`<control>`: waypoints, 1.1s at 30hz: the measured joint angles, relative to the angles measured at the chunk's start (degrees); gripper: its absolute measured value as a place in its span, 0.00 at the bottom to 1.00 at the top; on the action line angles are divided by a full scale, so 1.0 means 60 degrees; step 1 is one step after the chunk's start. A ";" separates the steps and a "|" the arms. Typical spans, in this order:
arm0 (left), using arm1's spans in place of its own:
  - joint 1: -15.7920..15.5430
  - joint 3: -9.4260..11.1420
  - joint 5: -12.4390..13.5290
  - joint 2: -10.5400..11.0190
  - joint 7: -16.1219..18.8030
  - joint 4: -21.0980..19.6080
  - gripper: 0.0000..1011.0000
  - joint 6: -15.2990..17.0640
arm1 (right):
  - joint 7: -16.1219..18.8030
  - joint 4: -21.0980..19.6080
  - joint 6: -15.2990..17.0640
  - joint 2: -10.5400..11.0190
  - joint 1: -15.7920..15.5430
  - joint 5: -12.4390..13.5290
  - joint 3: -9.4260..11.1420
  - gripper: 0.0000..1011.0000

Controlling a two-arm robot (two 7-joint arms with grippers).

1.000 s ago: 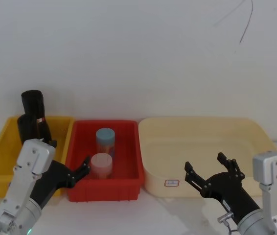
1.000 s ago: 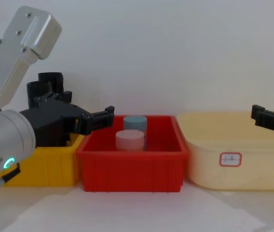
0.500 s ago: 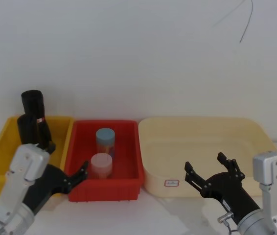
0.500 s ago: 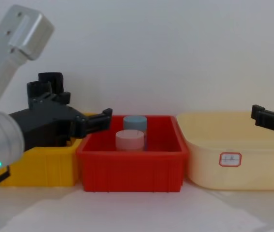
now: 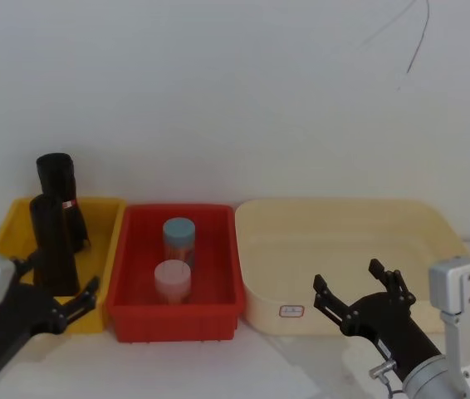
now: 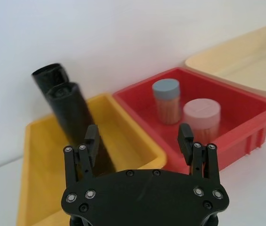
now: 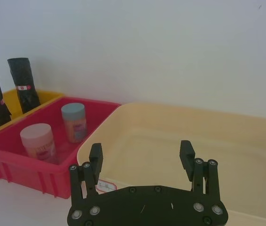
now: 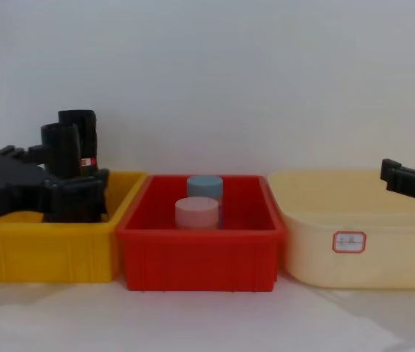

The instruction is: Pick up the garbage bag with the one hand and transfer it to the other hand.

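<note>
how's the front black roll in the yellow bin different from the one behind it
The front garbage bag looks plain matte black; the labelled roll behind it wears a red-and-white band. The garbage bag stands nearer the robot in the yellow bin; the labelled roll stands toward the wall, its top higher. Both are black rolled cylinders standing on end in that bin.

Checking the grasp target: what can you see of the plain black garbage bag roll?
The garbage bag is a plain matte black plastic roll with a hollow top end. It stands nearly upright in the yellow bin, just in front of the labelled roll. The open left gripper sits nearer the robot, not gripping it.
</note>
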 joint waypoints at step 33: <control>-0.1956 -0.0601 -0.1120 -0.0562 -0.0608 0.2078 0.99 0.1569 | 0.0000 0.0000 0.0000 0.0000 0.0000 0.0000 0.0000 0.99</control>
